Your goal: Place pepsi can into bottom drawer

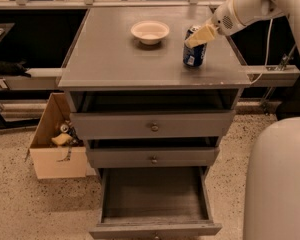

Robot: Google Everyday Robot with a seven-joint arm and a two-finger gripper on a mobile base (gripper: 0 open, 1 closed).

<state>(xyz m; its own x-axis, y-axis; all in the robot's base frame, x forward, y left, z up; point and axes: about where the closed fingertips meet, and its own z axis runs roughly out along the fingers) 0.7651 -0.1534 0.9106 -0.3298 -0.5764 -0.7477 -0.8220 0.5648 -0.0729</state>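
pepsi can (193, 57): upright, cabinet top (120, 59) | bottom drawer (155, 193): open | end effector (198, 38): at can top

high front view down on cabinet (115, 54), pincer (200, 35) upper-right

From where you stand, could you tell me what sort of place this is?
Probably a lab or workshop test area: a grey drawer cabinet on speckled floor, a cardboard box beside it, and the robot's tool at the pepsi can on top.
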